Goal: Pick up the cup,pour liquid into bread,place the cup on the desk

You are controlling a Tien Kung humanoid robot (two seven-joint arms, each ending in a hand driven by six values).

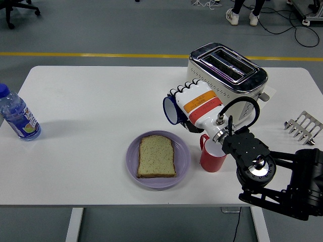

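Note:
My right hand [187,103], white with red and orange bands, is shut on a blue cup [171,109]. The cup is lifted off the table and tipped on its side, its white inside facing left. It hangs just above and to the right of a slice of bread [157,156] lying on a purple plate [182,162]. A red cup [212,156] stands upright right of the plate, partly behind my right wrist. The left arm does not show.
A white toaster [228,70] stands at the back right, just behind my hand. A metal toast rack [303,127] lies at the right edge. A water bottle [17,115] stands at the far left. A person's feet show at the top.

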